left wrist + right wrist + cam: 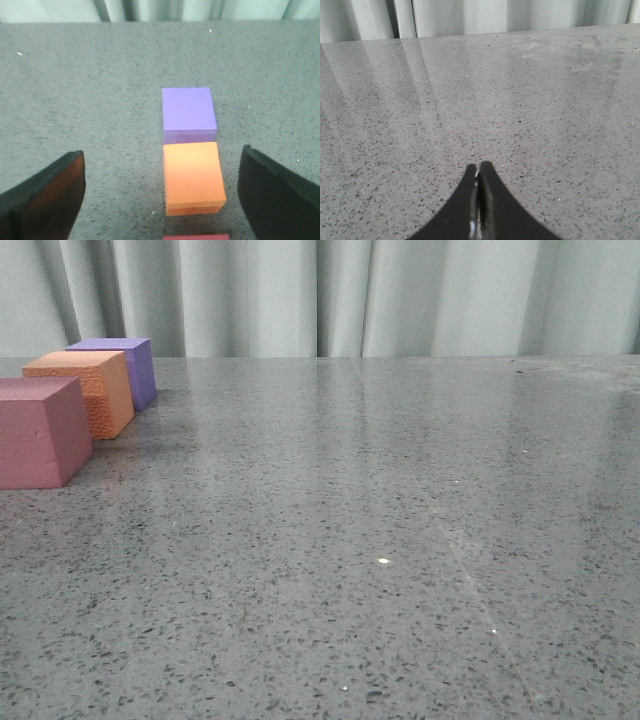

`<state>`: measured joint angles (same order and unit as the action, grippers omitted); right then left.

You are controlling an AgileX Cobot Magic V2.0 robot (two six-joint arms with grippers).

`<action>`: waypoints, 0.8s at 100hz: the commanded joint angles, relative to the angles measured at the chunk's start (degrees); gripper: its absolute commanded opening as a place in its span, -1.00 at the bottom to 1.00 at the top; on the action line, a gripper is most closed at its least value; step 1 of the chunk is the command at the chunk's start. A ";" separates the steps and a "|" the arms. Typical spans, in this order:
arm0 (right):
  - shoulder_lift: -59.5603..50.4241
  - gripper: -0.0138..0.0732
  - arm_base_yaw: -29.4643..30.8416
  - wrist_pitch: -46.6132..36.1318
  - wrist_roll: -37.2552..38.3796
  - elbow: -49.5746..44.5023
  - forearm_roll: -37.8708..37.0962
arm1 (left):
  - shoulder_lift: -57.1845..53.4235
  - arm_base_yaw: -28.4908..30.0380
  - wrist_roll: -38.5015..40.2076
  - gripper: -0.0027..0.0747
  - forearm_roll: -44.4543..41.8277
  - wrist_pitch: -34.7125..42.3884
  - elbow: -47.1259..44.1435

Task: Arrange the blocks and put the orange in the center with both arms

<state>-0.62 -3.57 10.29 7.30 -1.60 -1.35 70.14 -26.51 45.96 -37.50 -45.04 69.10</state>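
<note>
3 cubes in row on speckled grey table (400,540): pinkish-red cube (40,430), orange cube (85,390), purple cube (125,365). Left gripper (160,192) spread wide above orange cube; right gripper (479,175) closed, empty. Pale curtain (330,295) behind.

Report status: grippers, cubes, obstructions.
Left gripper open above the cube row, empty. Right gripper shut, empty. Orange cube sits between purple cube and pinkish-red cube. No obstructions visible.

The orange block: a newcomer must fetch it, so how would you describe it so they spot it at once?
Look to the left edge of the grey speckled table, where three foam cubes sit in a row. The orange block is the middle one, between the pinkish-red cube nearer the camera and the purple cube behind.
</note>
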 commanded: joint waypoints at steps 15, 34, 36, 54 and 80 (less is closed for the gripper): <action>-1.12 -0.84 0.38 -4.68 -0.60 0.81 0.03 | -10.67 0.29 -1.18 -0.02 -1.48 -3.25 -1.35; -1.12 -0.84 0.38 -4.68 -0.60 0.81 0.03 | -18.23 0.29 -2.45 -0.92 -1.37 -4.13 -6.19; -1.12 -0.84 0.38 -4.68 -0.60 0.81 0.03 | -18.94 0.29 -2.58 -0.98 -1.37 -4.13 -6.68; -1.12 -0.84 0.38 -4.68 -0.60 0.81 0.03 | -23.92 0.29 -2.70 -0.96 -1.24 -4.84 -9.16; -1.12 -0.84 0.38 -4.68 -0.60 0.81 0.03 | -25.72 0.29 -2.70 -0.96 -1.05 -6.79 -9.16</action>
<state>-0.62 -3.57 10.29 7.30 -1.60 -1.35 44.66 -26.51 43.24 -36.93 -54.54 58.54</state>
